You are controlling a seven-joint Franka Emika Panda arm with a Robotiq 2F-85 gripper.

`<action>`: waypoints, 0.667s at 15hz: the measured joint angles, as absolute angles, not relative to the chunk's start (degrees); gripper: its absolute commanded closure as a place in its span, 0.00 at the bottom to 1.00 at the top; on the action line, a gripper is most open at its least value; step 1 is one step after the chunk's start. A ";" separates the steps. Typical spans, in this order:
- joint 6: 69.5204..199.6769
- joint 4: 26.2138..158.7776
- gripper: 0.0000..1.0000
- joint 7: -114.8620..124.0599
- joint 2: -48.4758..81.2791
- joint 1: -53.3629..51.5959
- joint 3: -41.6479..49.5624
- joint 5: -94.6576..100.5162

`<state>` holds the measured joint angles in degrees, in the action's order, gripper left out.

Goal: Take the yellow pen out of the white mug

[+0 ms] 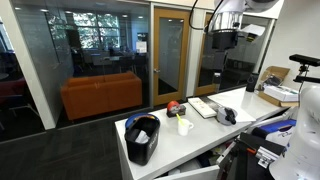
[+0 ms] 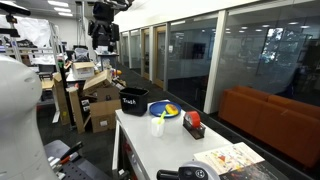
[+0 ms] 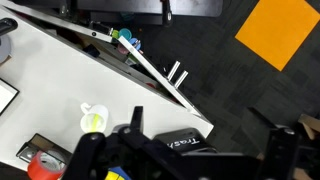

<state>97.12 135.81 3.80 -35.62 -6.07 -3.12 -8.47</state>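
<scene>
Gripper (image 1: 222, 42): hangs high above the white table (image 1: 205, 132), well apart from everything on it. In the wrist view the jaws look spread with nothing between them, so I read it as released and empty; the exterior views are too small to confirm this.

Yellow pen (image 1: 182, 118): stands in the white mug (image 1: 184, 127), top end poking above the rim. The mug sits upright near mid-table, at 2 o'clock from the black bin (image 1: 143, 138), with a small red object (image 1: 173, 105) at 11 o'clock from it.

Handling (judgement):
- Pen is thin, stiff and very light, and probably smooth, so it may slip or pivot in a loose pinch.
- Take hold on the exposed upper end, above the rim, and pull straight up along the pen's axis.
- Mug is light. A tilted pull could drag or tip it.

View differences:
- Wrist view looks straight down into the mug (image 3: 93, 120), at 8 o'clock from frame centre. It shows yellow inside the mouth, but not how far the pen sticks up.
- In both exterior views the height gap between gripper and mug is plain; the wrist view hides it.
- An exterior view shows the mug (image 2: 158, 126) apart from the red object (image 2: 193, 124).
</scene>
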 measured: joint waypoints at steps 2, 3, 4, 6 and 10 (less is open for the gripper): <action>100.76 136.30 0.00 3.83 -33.61 -5.94 -3.12 -7.57; 102.56 136.62 0.00 3.91 -32.52 -5.76 -3.12 -7.12; 104.32 136.90 0.00 4.01 -31.32 -5.50 -3.12 -6.74; 107.74 137.18 0.00 4.48 -28.77 -4.83 -3.12 -6.10; 114.46 137.18 0.00 5.81 -23.64 -3.55 -3.09 -4.91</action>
